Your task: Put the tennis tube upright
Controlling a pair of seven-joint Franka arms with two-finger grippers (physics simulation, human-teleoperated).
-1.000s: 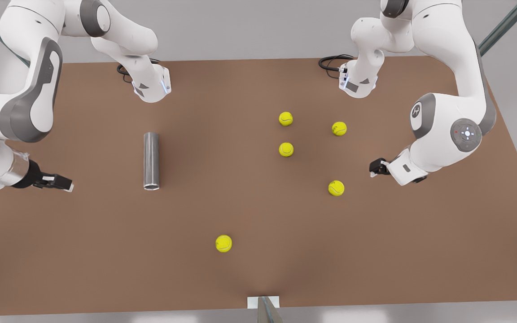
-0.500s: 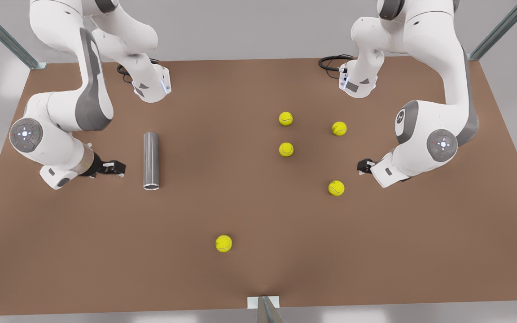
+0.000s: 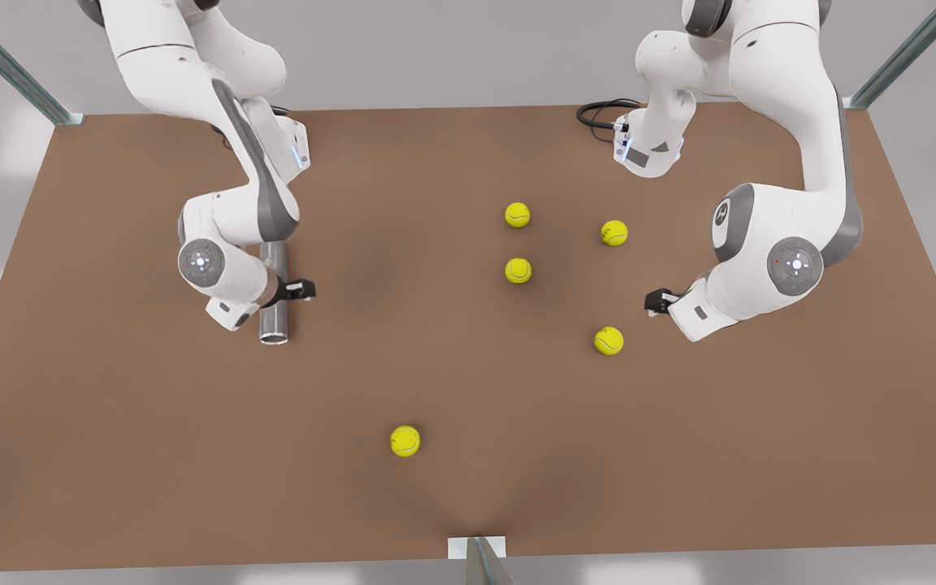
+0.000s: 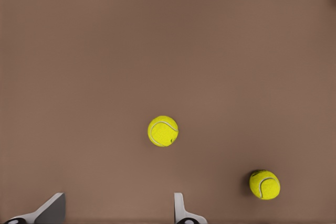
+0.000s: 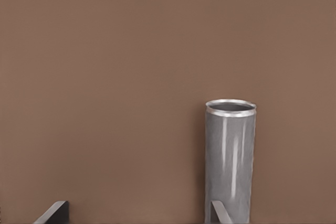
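— Looking for the tennis tube point(image 3: 274, 322). Lying down or standing up?

— Lying flat on the brown table point(image 3: 468, 496), toward the front view's left. Long side running from the far edge toward the near edge, with the lighter open rim at the near end.

— And above it?

— A bent white arm, with its wrist right over the middle of the tube. Then the right gripper point(image 3: 306, 289), poking out just past the tube toward the front view's right. Fingers point(image 5: 52, 212) spread wide apart, gripping nothing (one finger close beside the tube in the right wrist view).

— Anything in the way?

— No, just bare table around the tube. Farther right, five yellow tennis balls point(image 3: 518, 270), all well apart from it.

— And at the far right?

— The left gripper point(image 3: 652, 303), waiting above the table, to the right of the balls. Fingers point(image 4: 181, 211) spread wide too, holding nothing.
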